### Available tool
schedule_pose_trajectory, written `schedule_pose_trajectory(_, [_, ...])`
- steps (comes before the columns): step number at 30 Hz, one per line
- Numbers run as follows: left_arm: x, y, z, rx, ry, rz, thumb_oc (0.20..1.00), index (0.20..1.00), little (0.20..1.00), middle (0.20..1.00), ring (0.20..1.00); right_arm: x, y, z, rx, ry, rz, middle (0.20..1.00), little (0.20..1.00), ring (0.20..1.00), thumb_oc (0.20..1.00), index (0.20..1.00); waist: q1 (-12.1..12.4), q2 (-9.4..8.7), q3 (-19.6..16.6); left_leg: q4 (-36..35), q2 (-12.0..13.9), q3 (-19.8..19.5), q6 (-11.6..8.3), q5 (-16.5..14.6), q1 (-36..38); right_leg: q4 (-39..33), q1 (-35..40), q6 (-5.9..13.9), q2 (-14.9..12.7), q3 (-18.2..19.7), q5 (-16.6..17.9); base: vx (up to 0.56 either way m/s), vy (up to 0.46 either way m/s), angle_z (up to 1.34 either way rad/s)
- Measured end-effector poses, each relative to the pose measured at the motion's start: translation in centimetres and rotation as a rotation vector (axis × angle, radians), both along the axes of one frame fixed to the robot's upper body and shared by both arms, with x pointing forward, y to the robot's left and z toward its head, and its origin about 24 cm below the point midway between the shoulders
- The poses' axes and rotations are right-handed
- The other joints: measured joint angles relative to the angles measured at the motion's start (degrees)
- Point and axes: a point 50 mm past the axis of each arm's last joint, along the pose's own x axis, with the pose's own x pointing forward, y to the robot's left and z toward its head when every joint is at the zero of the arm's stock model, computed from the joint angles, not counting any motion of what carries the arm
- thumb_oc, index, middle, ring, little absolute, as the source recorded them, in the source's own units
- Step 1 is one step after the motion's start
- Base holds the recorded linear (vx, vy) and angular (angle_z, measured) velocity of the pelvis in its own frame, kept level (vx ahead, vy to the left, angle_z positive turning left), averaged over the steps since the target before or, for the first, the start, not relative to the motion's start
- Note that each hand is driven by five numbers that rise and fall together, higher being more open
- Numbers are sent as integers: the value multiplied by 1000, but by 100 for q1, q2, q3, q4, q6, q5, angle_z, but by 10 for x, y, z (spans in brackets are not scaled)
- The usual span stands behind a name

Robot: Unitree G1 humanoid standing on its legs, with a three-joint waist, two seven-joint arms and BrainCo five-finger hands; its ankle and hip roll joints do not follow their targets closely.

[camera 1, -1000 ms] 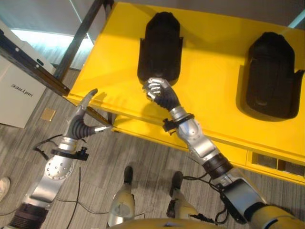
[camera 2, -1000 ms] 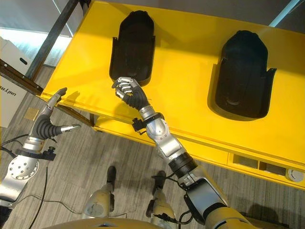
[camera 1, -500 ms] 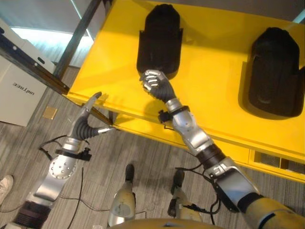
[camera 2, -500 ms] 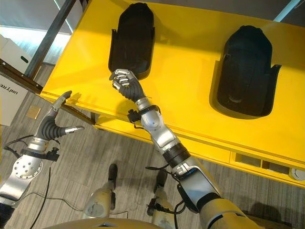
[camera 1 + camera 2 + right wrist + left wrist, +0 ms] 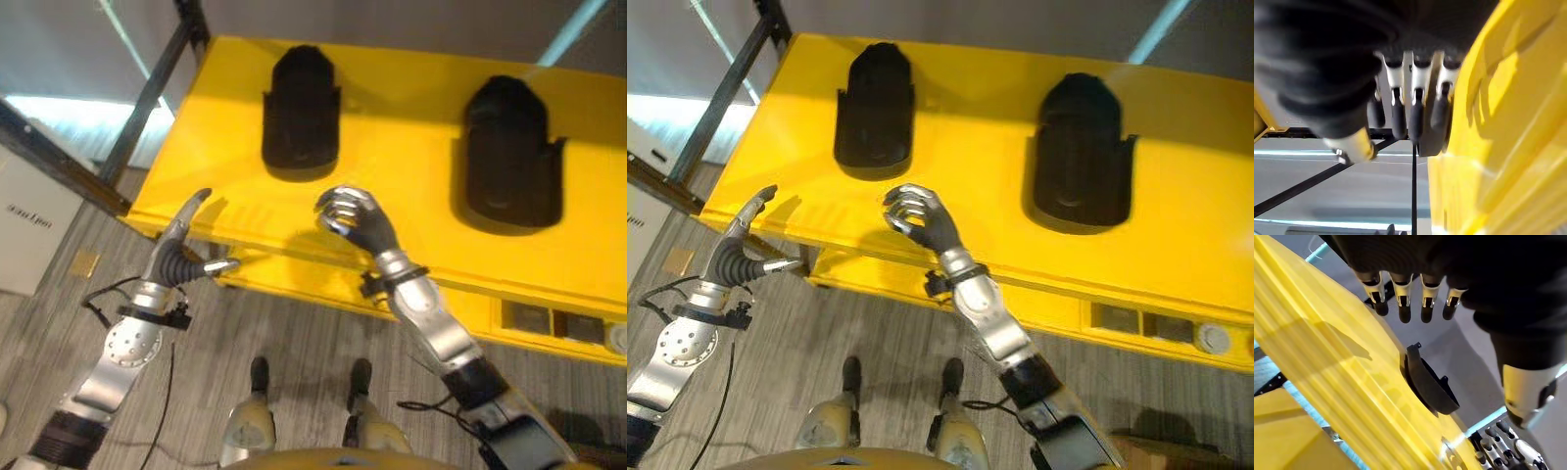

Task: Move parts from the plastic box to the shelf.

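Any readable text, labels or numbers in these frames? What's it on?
Short dark print on the white box: too small and blurred to read.
None visible on the yellow shelf.
None visible on the left black part or the right black part.

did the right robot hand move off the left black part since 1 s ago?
Yes. The right robot hand has pulled back from the left black part toward the yellow shelf front edge, fingers curled and empty.
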Motion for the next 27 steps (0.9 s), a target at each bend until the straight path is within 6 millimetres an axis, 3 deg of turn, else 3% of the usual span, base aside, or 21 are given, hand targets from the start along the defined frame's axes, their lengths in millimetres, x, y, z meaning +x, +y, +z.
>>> schedule_pose_trajectory(1, [-4,2,-4,2,26,3,1000,1000,1000,1000,1000,-8,-22,2,41,-7,-72,1000,1000,1000,1000,1000,-139,-73,-16,3,13,239,8,-59,201,78,14,16,24,211,-13,34,30,-66])
schedule_pose_trajectory(4, [-5,8,-4,9,35,20,1000,1000,1000,1000,1000,-19,-54,-1,54,-9,-179,1000,1000,1000,1000,1000,-503,-217,-90,2,29,525,-19,-112,462,84,92,11,87,439,-9,45,8,-56])
schedule_pose_trajectory(8, [-11,21,-6,2,46,80,1000,1000,1000,1000,1000,-43,-85,-29,59,111,-281,1000,1000,1000,1000,1000,-710,-322,-249,-1,118,928,-71,-265,899,87,292,11,221,848,-9,34,-15,-57])
schedule_pose_trajectory(10, [-11,20,-8,0,52,79,1000,1000,1000,1000,1000,-53,-93,-37,54,144,-302,1000,1000,1000,1000,1000,-900,-341,-296,1,151,1042,-81,-286,1029,66,363,6,246,823,-5,45,-23,-23])
schedule_pose_trajectory(11, [-12,18,-10,-5,59,77,1000,1000,1000,1000,1000,-59,-95,-42,46,172,-304,699,699,699,699,699,-883,-338,-372,0,159,1064,-81,-285,1034,71,373,-3,272,861,2,43,-26,-14])
schedule_pose_trajectory(12, [-13,18,-11,-5,68,74,1000,1000,1000,1000,1000,-60,-96,-44,44,181,-306,200,200,200,200,200,-896,-338,-420,-2,175,1070,-84,-291,1033,58,372,-2,280,876,1,85,-24,-14])
schedule_pose_trajectory(16, [-15,17,-17,-17,98,72,1000,1000,1000,1000,1000,-62,-96,-48,42,198,-291,200,200,200,200,200,-895,-323,-551,-4,186,1176,-104,-316,1215,45,507,-2,323,952,0,41,-20,-11])
schedule_pose_trajectory(20, [-20,17,-23,-15,126,75,1000,1000,1000,1000,1000,-59,-91,-51,28,206,-267,200,200,200,200,200,-863,-317,-905,-37,184,1192,-111,-365,1331,19,592,-4,318,958,-8,52,-26,0])
schedule_pose_trajectory(24, [-21,18,-25,-8,136,77,1000,1000,1000,1000,1000,-51,-82,-52,-32,202,-236,200,200,200,200,200,-741,-309,-1007,-39,188,1173,-71,-398,1325,14,639,-4,289,946,-9,38,-43,4])
schedule_pose_trajectory(27, [-21,16,-27,-8,146,70,1000,1000,1000,1000,1000,-43,-88,-55,-97,213,-261,200,200,200,200,200,-663,-290,-1015,-39,177,1044,-79,-398,1276,-18,685,-3,242,801,-9,24,-46,19])
